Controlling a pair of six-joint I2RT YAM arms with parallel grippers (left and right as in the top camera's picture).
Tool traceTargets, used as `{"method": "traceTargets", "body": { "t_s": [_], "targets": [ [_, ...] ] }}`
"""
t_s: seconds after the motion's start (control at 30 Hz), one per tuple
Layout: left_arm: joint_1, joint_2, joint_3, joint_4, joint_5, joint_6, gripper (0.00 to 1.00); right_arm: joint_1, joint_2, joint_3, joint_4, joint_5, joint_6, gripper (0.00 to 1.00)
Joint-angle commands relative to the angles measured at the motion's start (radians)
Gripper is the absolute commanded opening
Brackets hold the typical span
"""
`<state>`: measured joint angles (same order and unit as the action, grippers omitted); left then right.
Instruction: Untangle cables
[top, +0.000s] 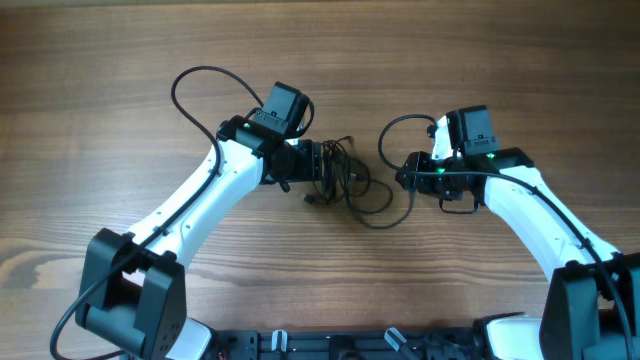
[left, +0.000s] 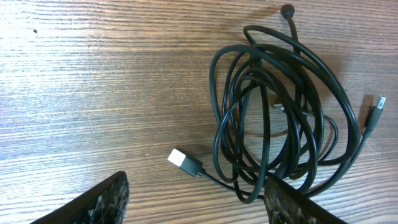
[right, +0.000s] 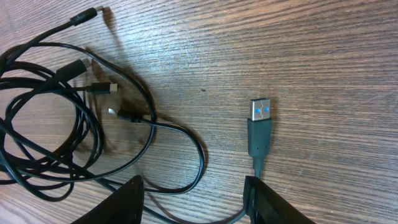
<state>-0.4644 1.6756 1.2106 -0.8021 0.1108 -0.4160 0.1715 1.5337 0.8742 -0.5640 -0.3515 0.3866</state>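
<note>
While poised low over the wooden table (top: 100, 60), grips nothing on either side. Holds the left gripper (left: 196, 186) spread wide, fingers (left: 99, 200) well apart, with a white-tipped USB plug (left: 183, 160), its lead and part of the cable tangle lying untouched on the wood between them. Holds the right gripper (right: 193, 186) parted too and empty, just beside a blue-tongued USB plug (right: 261, 112), with that plug's lead trailing back toward the gap, unpinched as far as can be told. Places the cable tangle (top: 350, 185) mid-table between the two grippers: close against the left one, a little apart from the right. Reads, through the left wrist view, as several black loops stacked and crossed, with a slim connector (left: 375, 112) free just outside them and a round-ended plug (left: 287, 10) poking out beyond.

Could go wrong in several ways, by this judgement. Could drag the whole coil along instead of freeing one lead, by closing on the white-tipped USB plug and pulling with the rest unpinned. Could cinch a crossing tighter, by drawing an end through the wrong loop. Could pinch several strands at once in the overlapped part, moving them together and sorting nothing. Could snag a small connector on a crossing strand and strain the lead, by pulling fast. Best met by anchoring the bundle with one gripper and drawing a single end out slowly with the other.
</note>
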Motion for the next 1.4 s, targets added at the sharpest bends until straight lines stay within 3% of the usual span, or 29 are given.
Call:
{"method": "traceTargets", "body": {
  "t_s": [0.0,0.17,0.33,0.5,0.63,0.7,0.9,1.2,1.37],
  "targets": [
    [0.002,0.027,-0.002,0.013,0.028,-0.010,0.71,0.000,0.015,0.014,0.002,-0.016,-0.020,0.54],
    [0.002,0.092,-0.002,0.051,0.163,-0.004,0.69,0.000,0.015,0.014,0.001,-0.017,-0.019,0.54],
    [0.001,0.159,-0.002,0.063,0.162,-0.004,0.64,0.000,0.015,0.014,-0.001,-0.043,-0.018,0.60],
    [0.001,0.168,-0.001,0.094,0.171,-0.003,0.41,0.000,0.015,0.014,0.040,-0.185,-0.028,0.62],
    [0.001,0.168,-0.001,0.145,0.274,-0.003,0.25,0.000,0.015,0.014,0.097,-0.315,-0.047,0.62],
    [0.001,0.168,-0.001,0.172,0.354,-0.003,0.06,0.000,0.015,0.014,0.115,-0.349,-0.047,0.62],
    [0.001,0.168,-0.001,0.232,0.529,0.023,0.04,0.000,0.015,0.014,0.119,-0.350,-0.047,0.62],
    [0.000,0.150,0.000,0.235,0.563,0.023,0.04,0.000,0.015,0.014,0.118,-0.349,-0.047,0.61],
    [-0.002,0.058,0.000,0.240,0.600,0.023,0.04,0.000,0.015,0.014,0.118,-0.349,-0.047,0.54]
  ]
}}
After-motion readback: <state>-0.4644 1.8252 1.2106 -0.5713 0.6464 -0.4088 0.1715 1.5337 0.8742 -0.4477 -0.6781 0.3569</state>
